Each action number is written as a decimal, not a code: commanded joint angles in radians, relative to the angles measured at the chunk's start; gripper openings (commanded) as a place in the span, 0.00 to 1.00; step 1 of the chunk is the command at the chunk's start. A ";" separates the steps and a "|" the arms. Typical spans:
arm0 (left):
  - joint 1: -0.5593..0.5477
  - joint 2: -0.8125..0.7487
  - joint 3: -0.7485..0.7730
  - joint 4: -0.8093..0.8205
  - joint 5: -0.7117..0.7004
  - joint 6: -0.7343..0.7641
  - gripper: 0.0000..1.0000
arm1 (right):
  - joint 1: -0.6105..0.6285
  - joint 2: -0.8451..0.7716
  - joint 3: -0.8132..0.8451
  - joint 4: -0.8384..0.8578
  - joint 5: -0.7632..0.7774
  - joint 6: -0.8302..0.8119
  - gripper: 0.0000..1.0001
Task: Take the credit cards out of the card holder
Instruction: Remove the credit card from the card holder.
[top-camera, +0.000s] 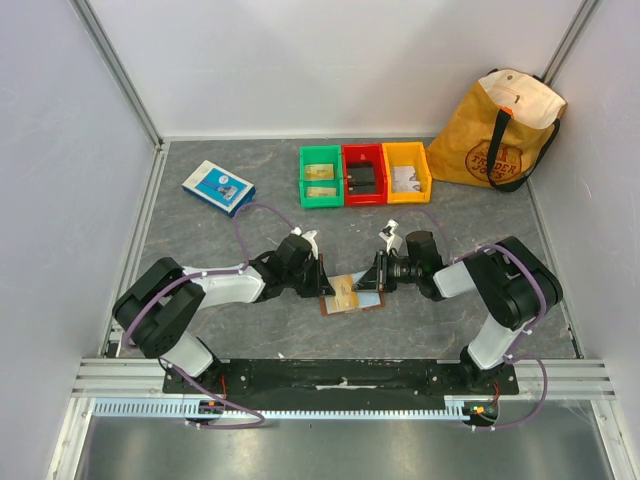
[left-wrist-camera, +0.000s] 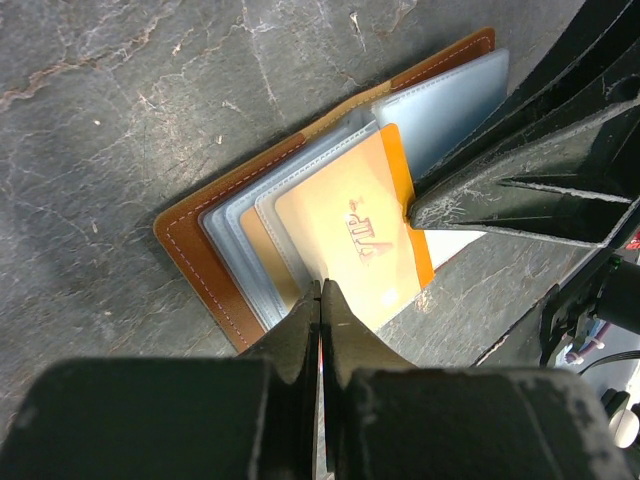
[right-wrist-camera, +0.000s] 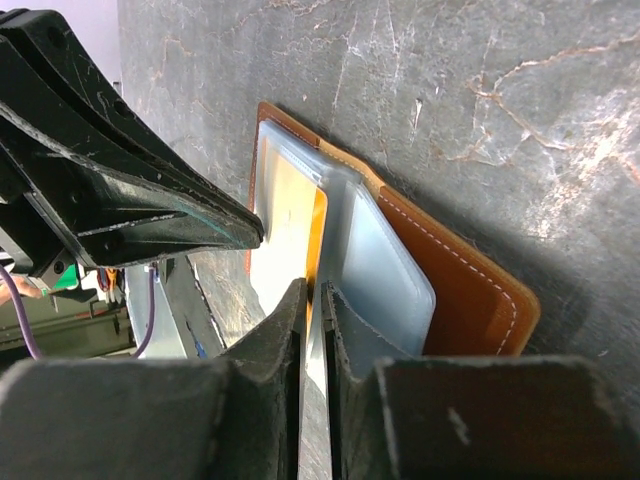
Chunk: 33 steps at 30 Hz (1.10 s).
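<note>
- Flat on the table, one card holder (top-camera: 350, 297) lies open, long axis left-right.
- Left gripper (left-wrist-camera: 320, 292) pinches a clear sleeve (left-wrist-camera: 350, 235).
- Right gripper (right-wrist-camera: 315, 295), fingers narrow, grips one gold card (right-wrist-camera: 385, 270).

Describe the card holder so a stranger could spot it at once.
Look between the two arms, near the table's front edge. The card holder lies open there, brown leather with pale clear sleeves and a gold card showing, unlike the blue-and-white box farther back.
</note>
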 joint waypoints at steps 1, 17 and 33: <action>-0.006 0.005 -0.019 -0.053 -0.050 0.017 0.02 | -0.006 0.009 -0.013 0.007 -0.040 -0.017 0.15; -0.003 0.007 -0.020 -0.049 -0.036 0.015 0.02 | -0.009 0.058 -0.011 0.074 -0.067 0.022 0.21; -0.003 0.024 -0.020 -0.054 -0.037 0.011 0.02 | -0.108 -0.152 -0.060 -0.155 0.012 -0.043 0.00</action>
